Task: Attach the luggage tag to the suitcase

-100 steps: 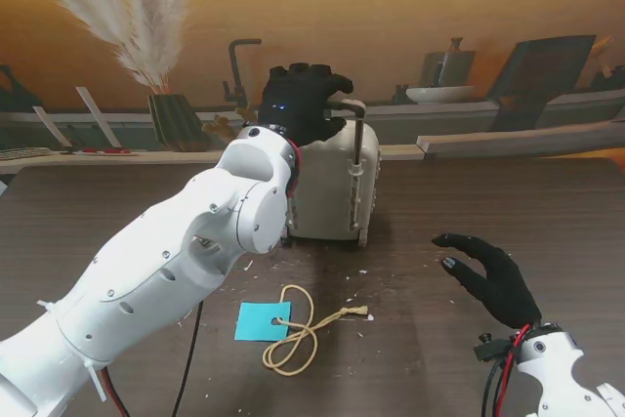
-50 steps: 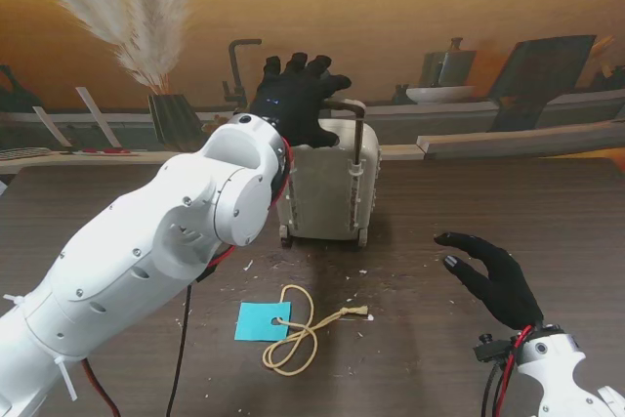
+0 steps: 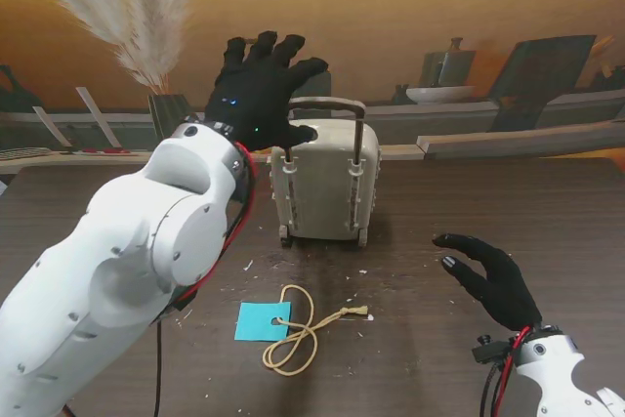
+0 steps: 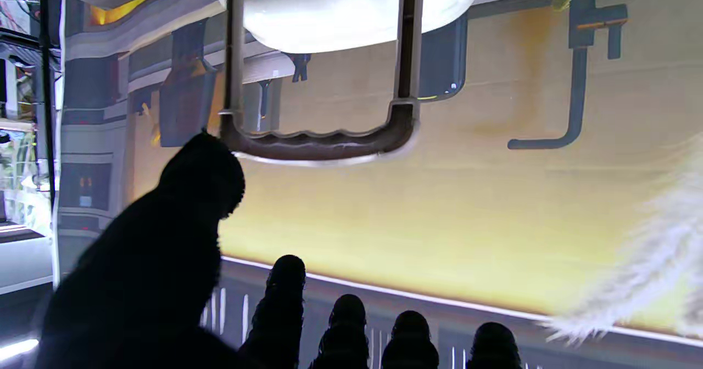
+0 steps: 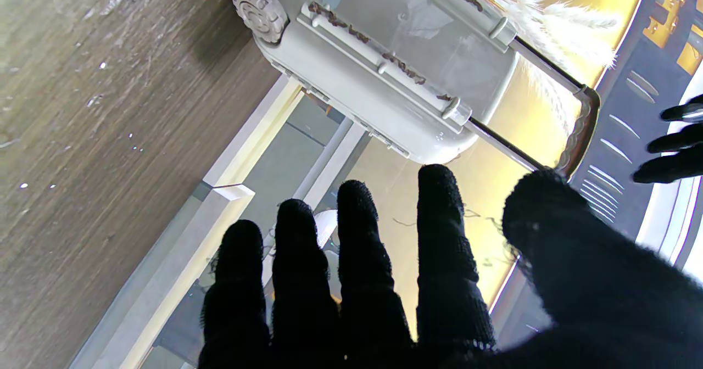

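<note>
Release done: our left hand [image 3: 257,95], a second ago curled over dark telescopic handle [image 3: 327,104] of small beige hard-shell suitcase [image 3: 325,183], now lifted off, fingers spread, empty. Handle up, free. Blue paper luggage tag with tan loop cord [image 3: 264,321] on brown desk [image 3: 508,202], nearer to us than suitcase, untouched. Right hand [image 3: 491,278] open, right of suitcase. We judge: tag pickup next.

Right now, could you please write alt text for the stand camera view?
A small beige suitcase stands upright on a dark table, its handle extended, with the open left hand raised beside it. A blue luggage tag lies nearer; the open right hand hovers right.
</note>
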Robot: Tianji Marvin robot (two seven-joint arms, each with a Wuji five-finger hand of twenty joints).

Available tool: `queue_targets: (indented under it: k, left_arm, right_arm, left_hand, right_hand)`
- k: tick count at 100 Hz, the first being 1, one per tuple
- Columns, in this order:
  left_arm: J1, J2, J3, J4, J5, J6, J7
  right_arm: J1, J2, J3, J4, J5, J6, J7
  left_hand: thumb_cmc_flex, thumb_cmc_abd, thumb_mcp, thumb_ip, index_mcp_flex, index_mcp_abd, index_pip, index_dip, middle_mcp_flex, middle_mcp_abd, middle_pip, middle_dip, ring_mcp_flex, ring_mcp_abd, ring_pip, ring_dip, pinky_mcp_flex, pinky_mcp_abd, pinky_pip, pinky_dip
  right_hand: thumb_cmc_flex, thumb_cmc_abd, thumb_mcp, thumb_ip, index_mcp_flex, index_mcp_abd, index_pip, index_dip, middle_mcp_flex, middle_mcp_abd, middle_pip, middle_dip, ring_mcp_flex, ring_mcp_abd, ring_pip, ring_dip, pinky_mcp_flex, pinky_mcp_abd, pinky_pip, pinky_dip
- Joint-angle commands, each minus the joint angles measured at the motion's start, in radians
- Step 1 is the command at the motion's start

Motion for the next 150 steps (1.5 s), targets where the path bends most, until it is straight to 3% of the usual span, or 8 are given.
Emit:
queue_targets:
  k: [1,14,50,70,90,115,123,150]
  left_arm:
    - [0.066,0.017,-0.018,-0.076,-0.005,-0.008,-0.016]
    - [0.263,0.02,-0.109,-0.184,0.039,-0.072,0.013]
    - [0.94,0.001,-0.287,-0.222,0.046,-0.241,0.511]
    - [1.186,-0.01,-0.326,-0.215,0.036,-0.296,0.693]
    - [1.296,-0.019,-0.386,-0.199,-0.003,-0.353,0.747]
    - [1.331,-0.036,-0.454,-0.172,-0.097,-0.408,0.774]
    - [1.345,-0.035,-0.475,-0.177,-0.102,-0.414,0.746]
    - [1.358,-0.037,-0.494,-0.18,-0.111,-0.389,0.727]
  right_arm:
    - [-0.008,0.002,-0.004,-0.013,-0.008,0.008,0.015]
    - [-0.016,0.002,-0.013,-0.024,-0.031,0.012,0.005]
    - [-0.048,0.01,-0.037,-0.058,-0.115,-0.007,-0.002]
    - [-0.046,0.016,-0.068,-0.059,-0.164,-0.009,-0.006]
    - [-0.028,0.025,-0.113,-0.046,-0.217,0.002,0.0]
    - [0.031,0.036,-0.196,0.006,-0.301,0.012,-0.009]
    - [0.057,0.041,-0.226,0.031,-0.34,0.009,-0.016]
    - [0.167,0.059,-0.339,0.118,-0.575,0.028,-0.11]
  left_hand:
    - [-0.015,0.007,-0.021,-0.01,0.001,0.034,-0.002,-0.009,0.005,0.013,-0.012,-0.019,-0.031,-0.014,-0.004,-0.014,-0.005,0.014,-0.011,0.003]
    - [0.008,0.019,-0.016,0.004,0.032,0.029,0.017,0.002,0.05,0.019,0.003,-0.013,0.011,-0.006,0.011,-0.003,0.027,0.014,0.01,0.017]
    - [0.069,0.047,-0.001,0.05,0.153,0.008,0.107,0.058,0.241,0.03,0.064,0.02,0.171,0.012,0.07,0.048,0.127,0.021,0.074,0.068]
    - [0.115,0.092,-0.064,0.064,0.182,0.006,0.125,0.074,0.292,0.039,0.07,0.037,0.213,0.027,0.089,0.094,0.143,0.013,0.096,0.123]
    - [0.133,0.13,-0.128,0.068,0.178,0.004,0.11,0.066,0.29,0.035,0.062,0.033,0.208,0.024,0.079,0.092,0.131,0.016,0.085,0.135]
    - [0.165,0.123,-0.124,0.084,0.196,0.007,0.115,0.065,0.319,0.041,0.067,0.03,0.233,0.032,0.077,0.082,0.133,0.031,0.076,0.129]
    - [0.173,0.135,-0.125,0.086,0.18,0.002,0.107,0.061,0.303,0.024,0.064,0.029,0.223,0.013,0.075,0.079,0.125,0.008,0.074,0.129]
    - [0.179,0.14,-0.117,0.09,0.175,0.003,0.107,0.057,0.3,0.025,0.062,0.026,0.22,0.012,0.074,0.076,0.117,0.006,0.072,0.13]
  right_hand:
    - [0.036,-0.002,0.022,-0.027,0.012,0.002,0.004,-0.022,0.014,0.006,0.009,-0.004,0.021,-0.004,0.01,-0.009,-0.005,-0.049,0.014,-0.011]
    - [0.038,-0.002,0.023,-0.026,0.014,0.003,0.004,-0.022,0.015,0.008,0.009,-0.004,0.022,-0.003,0.011,-0.01,-0.006,-0.049,0.018,-0.016]
    - [0.039,-0.002,0.021,-0.025,0.019,-0.001,0.006,-0.022,0.017,0.004,0.009,-0.005,0.024,-0.004,0.012,-0.011,-0.006,-0.049,0.031,-0.027]
    - [0.039,-0.008,0.025,-0.025,0.028,-0.004,0.01,-0.02,0.025,0.004,0.012,-0.004,0.032,-0.005,0.016,-0.01,-0.002,-0.047,0.039,-0.033]
    - [0.04,-0.016,0.035,-0.024,0.037,-0.01,0.016,-0.018,0.035,0.002,0.016,-0.003,0.045,-0.006,0.022,-0.009,0.009,-0.046,0.051,-0.037]
    - [0.027,-0.056,0.078,-0.024,0.051,-0.022,0.028,-0.015,0.05,-0.009,0.025,-0.002,0.072,-0.01,0.039,-0.004,0.026,-0.04,0.08,-0.041]
    - [0.009,-0.08,0.107,-0.027,0.052,-0.029,0.033,-0.016,0.054,-0.015,0.032,0.0,0.085,-0.01,0.05,0.003,0.035,-0.035,0.098,-0.043]
    - [-0.075,-0.19,0.198,-0.029,0.052,-0.063,0.052,-0.017,0.076,-0.049,0.079,0.029,0.16,-0.017,0.127,0.065,0.113,0.02,0.202,0.021]
